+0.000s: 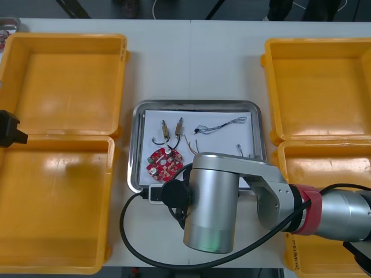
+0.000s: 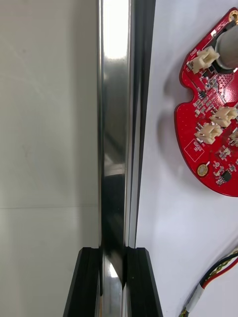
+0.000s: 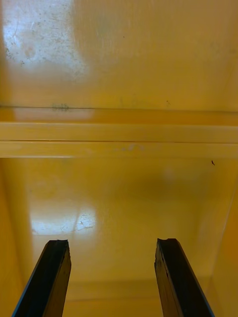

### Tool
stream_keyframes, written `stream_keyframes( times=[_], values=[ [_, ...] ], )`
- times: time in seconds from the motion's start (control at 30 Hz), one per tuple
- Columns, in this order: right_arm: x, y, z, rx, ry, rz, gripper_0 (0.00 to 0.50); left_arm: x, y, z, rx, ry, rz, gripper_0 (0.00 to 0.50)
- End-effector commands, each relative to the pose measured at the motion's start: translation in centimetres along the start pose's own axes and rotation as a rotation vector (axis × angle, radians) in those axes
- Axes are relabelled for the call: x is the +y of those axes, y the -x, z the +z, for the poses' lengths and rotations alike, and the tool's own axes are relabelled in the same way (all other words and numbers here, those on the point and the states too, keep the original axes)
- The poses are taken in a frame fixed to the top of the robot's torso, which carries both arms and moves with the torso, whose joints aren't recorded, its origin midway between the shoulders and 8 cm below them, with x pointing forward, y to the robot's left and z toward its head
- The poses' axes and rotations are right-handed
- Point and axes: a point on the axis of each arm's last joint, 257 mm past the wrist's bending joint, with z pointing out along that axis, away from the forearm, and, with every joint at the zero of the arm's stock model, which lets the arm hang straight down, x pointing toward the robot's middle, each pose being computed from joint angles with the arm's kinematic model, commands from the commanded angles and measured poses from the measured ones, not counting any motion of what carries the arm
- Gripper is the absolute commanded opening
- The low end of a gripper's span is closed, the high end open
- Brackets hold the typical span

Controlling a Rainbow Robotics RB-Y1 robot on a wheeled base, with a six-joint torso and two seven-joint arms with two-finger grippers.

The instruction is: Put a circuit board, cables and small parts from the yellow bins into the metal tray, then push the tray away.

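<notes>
The light table [image 1: 191,63] carries four yellow bins [image 1: 64,81], two at each side, and between them stands the metal tray [image 1: 197,105], white inside. In the tray lie a red circuit board [image 1: 164,161], small metal parts [image 1: 165,128] and thin cables [image 1: 219,126], so the loading looks finished and only the push remains. The right gripper [image 2: 113,257] is at the near rim of the tray, with its fingers clamped on the thin shiny rim, one outside and one inside. The left gripper [image 3: 111,247] hangs over the bins on the left with its fingers apart and holds nothing. The main danger, in my judgement, is the grip itself: the rim is narrow and smooth, so the fingers may slide off when the arm begins to push. The hold seems to be about at the middle of the near rim, so the tray should go straight instead of turning and knocking a bin. If the gripper lifts even a little, the tray tips and the light parts slide or roll. A red and yellow cable [image 2: 218,270] lies near the inner finger and could be caught.
</notes>
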Motion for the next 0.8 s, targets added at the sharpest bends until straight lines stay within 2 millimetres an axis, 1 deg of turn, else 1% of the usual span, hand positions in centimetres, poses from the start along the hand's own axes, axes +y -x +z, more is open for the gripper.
stream_keyframes(
  times=[0.03,0.1,0.23,0.33,0.63,0.8],
  values=[
    [-1.3,0.2,-0.7,0.006,-0.046,-0.020,0.000,1.5,0.4,-1.6,-0.025,0.046,0.073,0.500],
    [-1.6,0.2,-0.7,0.010,-0.054,-0.023,0.000,1.5,0.4,-1.6,-0.025,0.046,0.073,0.500],
    [-3.0,-0.2,-0.4,0.035,-0.074,-0.025,0.000,1.5,0.4,-1.6,-0.025,0.046,0.073,0.500],
    [-4.0,-0.1,-0.3,0.045,-0.093,-0.029,0.000,1.5,0.4,-1.6,-0.025,0.046,0.073,0.500],
    [-6.8,-0.1,-0.8,0.062,-0.145,-0.034,0.000,1.5,0.4,-1.6,-0.025,0.046,0.073,0.500],
    [-8.1,0.4,-1.4,0.060,-0.173,-0.041,0.000,1.5,0.4,-1.6,-0.025,0.046,0.073,0.500]
  ],
)
